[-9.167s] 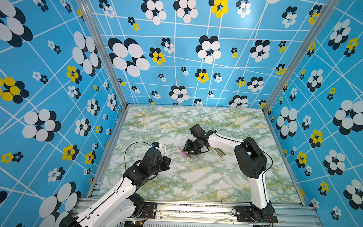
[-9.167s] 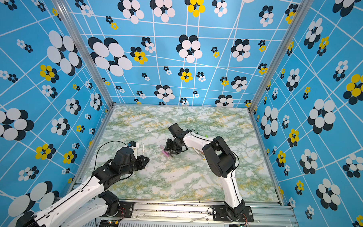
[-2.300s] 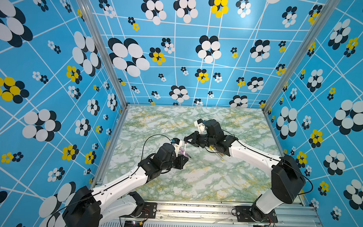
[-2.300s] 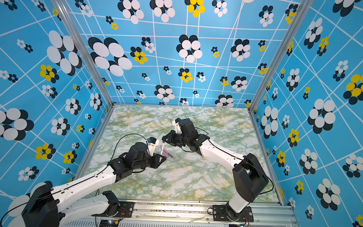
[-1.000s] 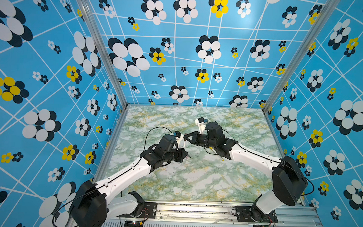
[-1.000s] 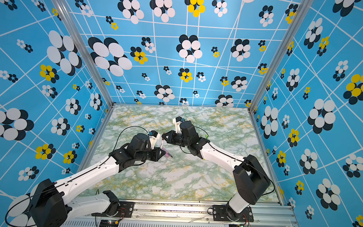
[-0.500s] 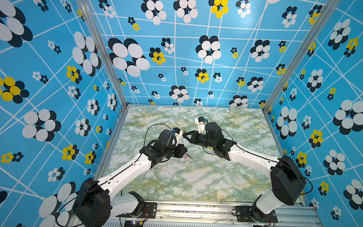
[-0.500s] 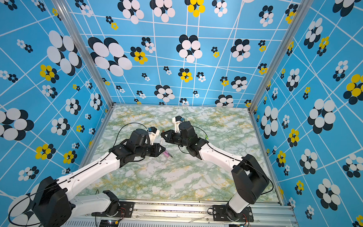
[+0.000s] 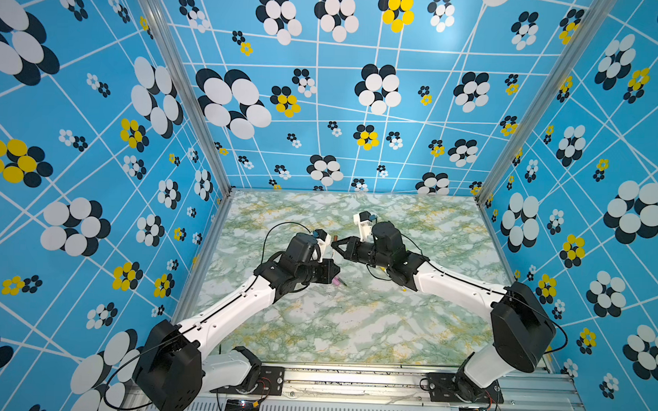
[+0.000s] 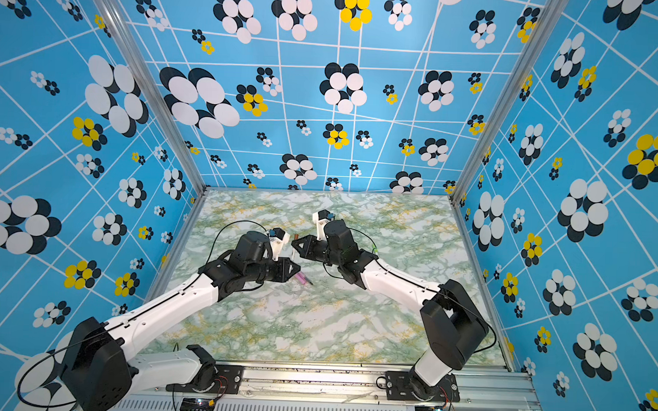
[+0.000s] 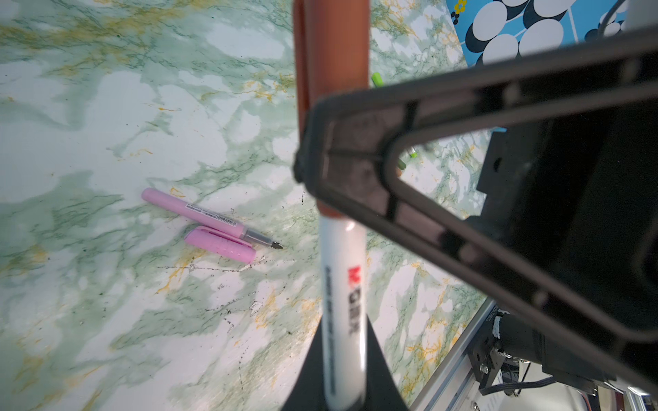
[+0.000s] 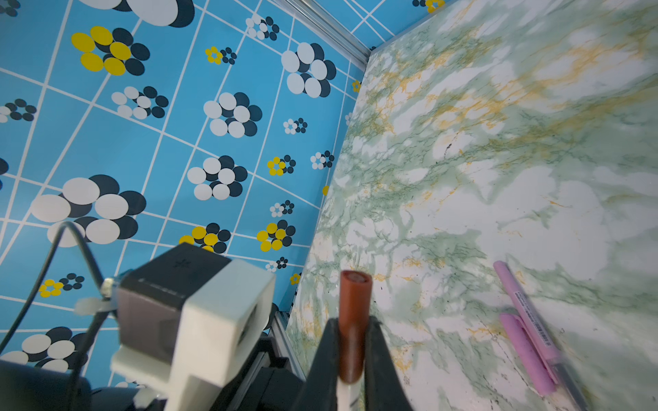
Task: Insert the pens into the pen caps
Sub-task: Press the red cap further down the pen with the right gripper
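Cap meets pen in mid-air: a brown cap [image 11: 331, 53] sits on the end of a white pen [image 11: 343, 302], the pair held clear above the marbled tabletop [image 9: 353, 327] near its middle. How far the pen has gone into the cap cannot be told, since the joint lies partly behind a black finger.

The right claw [image 12: 350, 338] is pressed together on the brown cap [image 12: 352, 320], pinching it from both sides with the cap's open end facing down onto the white pen. The left claw [image 11: 343, 373] is pinched on the lower barrel of the white pen, whose red logo and black print face the left wrist camera. In both top views the left claw [image 9: 331, 268] and right claw [image 9: 335, 244] come tip to tip from opposite sides, the left claw [image 10: 293, 267] reaching in from the left and the right claw [image 10: 296, 245] from the right.

On the tabletop just below them lies an uncapped pink pen [image 11: 199, 215], dark tip bare, with a pink cap [image 11: 220, 245] lying alongside it and touching its barrel. From the right wrist, the pink pen [image 12: 527, 306] and pink cap [image 12: 523, 352] show side by side. Farther off, small green pieces [image 11: 376, 79] lie too blurred to tell pen from cap.
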